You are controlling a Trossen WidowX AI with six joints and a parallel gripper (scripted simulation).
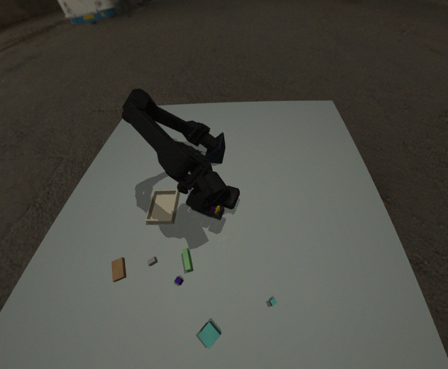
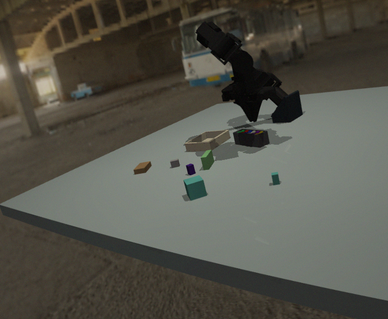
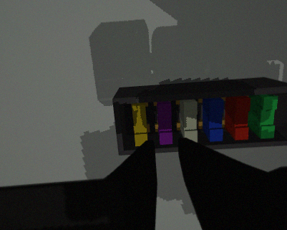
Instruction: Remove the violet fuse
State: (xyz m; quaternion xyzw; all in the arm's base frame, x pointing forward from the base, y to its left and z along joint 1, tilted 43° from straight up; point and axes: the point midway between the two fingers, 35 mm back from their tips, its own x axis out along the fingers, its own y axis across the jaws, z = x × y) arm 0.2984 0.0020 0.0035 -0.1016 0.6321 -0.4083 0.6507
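Note:
The black fuse block point(image 3: 205, 87) point(image 2: 251, 139) holds a row of fuses: yellow, violet, white, blue, red, green. The violet fuse point(image 3: 164, 121) point(image 1: 214, 209) sits upright in its slot, second from the left in the wrist view, between the yellow fuse point(image 3: 139, 123) and the white fuse point(image 3: 189, 123). My gripper point(image 3: 166, 147) point(image 2: 252, 119) hangs just above the block, in line with the violet fuse. Its fingers stand close together with a narrow gap and nothing between them. The beige tray point(image 1: 160, 221) point(image 2: 200, 145) lies empty right beside the block.
Loose pieces lie nearer the front of the table: a brown slab point(image 1: 118, 269) point(image 2: 142, 167), a grey cube point(image 1: 152, 260), a green bar point(image 1: 187, 259) point(image 2: 206, 159), a dark violet cube point(image 1: 178, 280), a small teal block point(image 1: 271, 301) and a large teal block point(image 1: 208, 334) point(image 2: 194, 187).

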